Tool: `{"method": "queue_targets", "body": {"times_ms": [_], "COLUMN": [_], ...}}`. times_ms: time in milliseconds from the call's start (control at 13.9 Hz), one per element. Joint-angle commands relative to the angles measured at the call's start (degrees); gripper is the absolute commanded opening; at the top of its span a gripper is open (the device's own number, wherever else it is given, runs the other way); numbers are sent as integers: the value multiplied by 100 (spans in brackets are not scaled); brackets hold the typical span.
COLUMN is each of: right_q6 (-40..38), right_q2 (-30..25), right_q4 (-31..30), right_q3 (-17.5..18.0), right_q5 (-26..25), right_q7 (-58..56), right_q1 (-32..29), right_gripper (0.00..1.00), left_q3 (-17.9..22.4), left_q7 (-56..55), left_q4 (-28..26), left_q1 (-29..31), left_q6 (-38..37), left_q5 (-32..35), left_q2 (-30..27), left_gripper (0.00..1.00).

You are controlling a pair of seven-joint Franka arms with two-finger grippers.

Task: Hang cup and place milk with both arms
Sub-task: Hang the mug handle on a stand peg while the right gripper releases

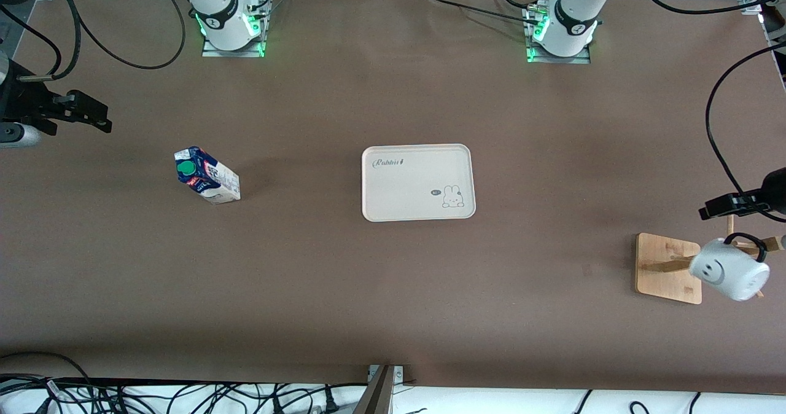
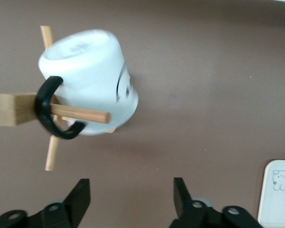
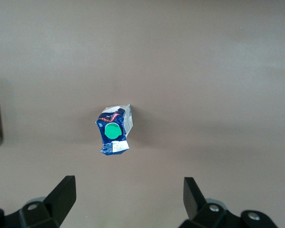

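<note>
left gripper (image 1: 715,210) cut by frame edge, rack (image 1: 668,268) pegs partly hidden by cup (image 1: 729,269), cup rim blurred

White arm casings with dark grey joint bands; green lights glowing at both bases on metal mounting plates. Black cables looping off each arm. Black two-finger grippers, round screw heads at knuckles.

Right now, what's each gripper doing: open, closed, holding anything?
Left gripper: open, holding nothing; the cup hangs by its handle on the wooden rack's peg.
Right gripper: open, empty, over the table near the milk.
</note>
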Motion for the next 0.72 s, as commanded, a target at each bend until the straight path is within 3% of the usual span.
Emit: {"method": "queue_targets", "body": {"times_ms": [0, 144, 433, 649], "right_q6": [-167, -167, -290, -317], "right_q2": [93, 93, 93, 93], "right_q4": [206, 206, 223, 232], "right_q3": [14, 14, 6, 14], "right_q5": [-95, -77, -51, -7], "right_q7": [0, 0, -27, 0], "right_q1": [20, 20, 11, 11], "right_gripper": [100, 100, 100, 100], "left_q3": [-37, -142, -345, -248], "left_q7": [-405, -423, -335, -291], "left_q4": [87, 52, 8, -491], "left_q1": [-409, -525, -525, -534], "left_q6": [-851, -1267, -1251, -568], "left_q5": [-32, -41, -24, -111], "left_q2": [-323, -535, -685, -1043], "left_gripper": [100, 100, 100, 100]}}
